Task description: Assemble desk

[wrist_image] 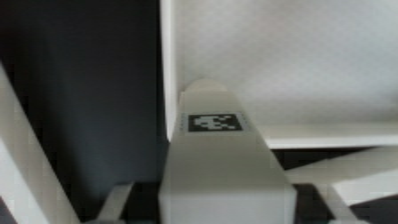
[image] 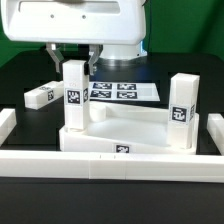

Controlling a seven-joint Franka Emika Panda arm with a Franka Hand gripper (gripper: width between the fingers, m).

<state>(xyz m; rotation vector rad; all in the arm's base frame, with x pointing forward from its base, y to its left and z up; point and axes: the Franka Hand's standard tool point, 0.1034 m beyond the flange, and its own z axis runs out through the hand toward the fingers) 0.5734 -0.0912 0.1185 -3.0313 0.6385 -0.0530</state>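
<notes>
One leg clamped in tool.

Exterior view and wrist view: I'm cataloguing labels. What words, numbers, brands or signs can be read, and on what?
No readable words, numbers or brands.
Only letterless black-and-white square tags: on the leg in the gripper, two other legs, the tabletop, and the marker board.

Exterior view: you find the marker board partly hidden behind the leg; wrist view: the leg's near end is blurred and cropped.
</notes>
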